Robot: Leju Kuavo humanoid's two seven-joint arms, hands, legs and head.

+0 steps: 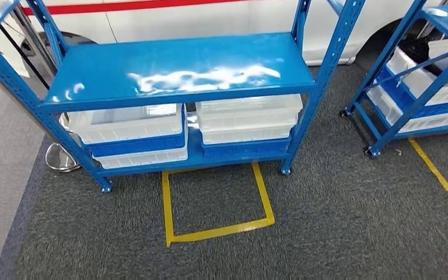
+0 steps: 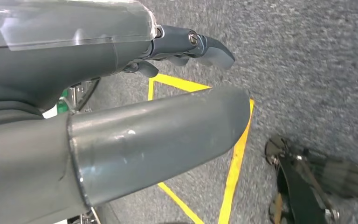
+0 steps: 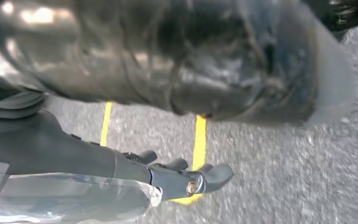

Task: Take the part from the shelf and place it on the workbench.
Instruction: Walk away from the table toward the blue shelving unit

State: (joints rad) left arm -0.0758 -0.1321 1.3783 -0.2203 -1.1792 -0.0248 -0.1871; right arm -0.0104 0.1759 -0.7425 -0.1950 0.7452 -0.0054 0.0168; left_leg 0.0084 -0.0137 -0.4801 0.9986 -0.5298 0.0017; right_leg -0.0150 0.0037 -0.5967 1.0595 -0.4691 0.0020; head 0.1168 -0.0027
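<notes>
Shelf: a blue metal shelf (image 1: 178,67) stands at 12 o'clock in the head view, its top board bare and glossy with glare.
Lower tier: white bins (image 1: 127,122) and (image 1: 248,116) sit side by side under the top board, each stacked on a blue bin (image 1: 137,144); a further white bin lies beneath on the left.
Part: whether any bin holds the part cannot be told; their insides are hidden by the top board.
Second rack: another blue rack (image 1: 411,87) at 3 o'clock, on small wheels, carrying white trays.
Floor: dark grey carpet (image 1: 326,221) with a yellow tape outline (image 1: 216,230) at 6 o'clock of the shelf, open toward it; more yellow tape by the second rack.
Background: a white vehicle body (image 1: 210,17) with a red stripe behind the shelf.
Left hand: left hand (image 2: 135,116) hangs over the carpet and yellow tape, thumb and fingers apart, holding nothing.
Right hand: right hand (image 3: 168,175) hangs over the carpet, fingers lightly curled and spread, holding nothing.
</notes>
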